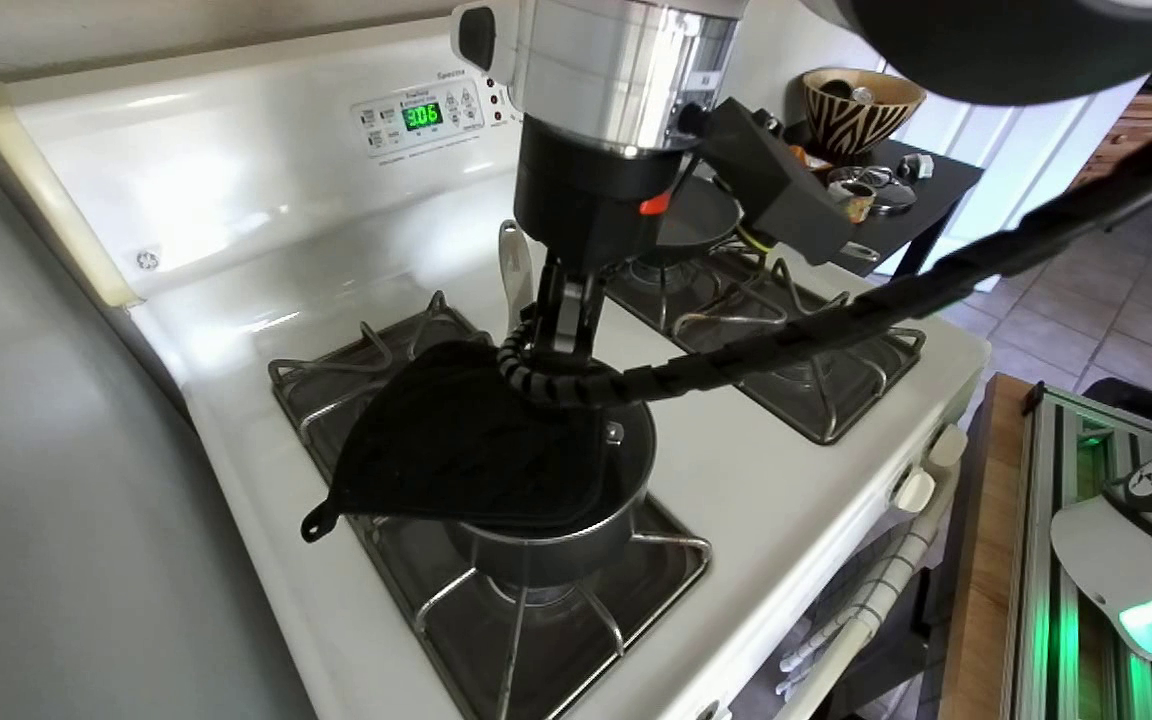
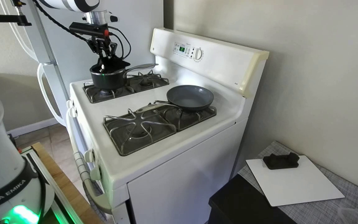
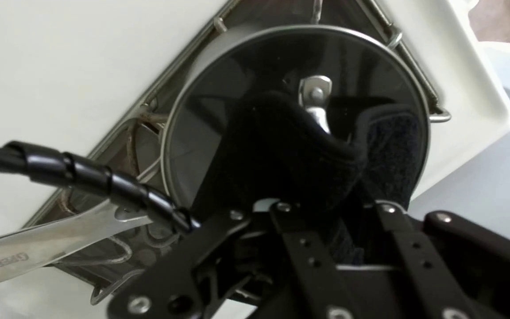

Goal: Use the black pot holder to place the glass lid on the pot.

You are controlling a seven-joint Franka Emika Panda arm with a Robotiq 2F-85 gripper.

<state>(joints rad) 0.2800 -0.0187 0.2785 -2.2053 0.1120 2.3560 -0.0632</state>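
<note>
The glass lid (image 3: 272, 71) looks to sit on the pot (image 2: 106, 81), so I think the job now is settling it snug. Best keep it flat, then go straight up so the black pot holder (image 1: 466, 440) doesn't tug it. In the wrist view the gripper (image 3: 337, 215), near six o'clock, touches the bunched cloth, which hides its tips: I can't tell how wide it is or if it pinches.

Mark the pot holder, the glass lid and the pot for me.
Pot holder (image 1: 476, 440): in an exterior view, mid-cloth.
Glass lid (image 3: 317, 91): wrist view, metal handle.
Pot (image 2: 108, 81): in an exterior view, outer wall.
</note>
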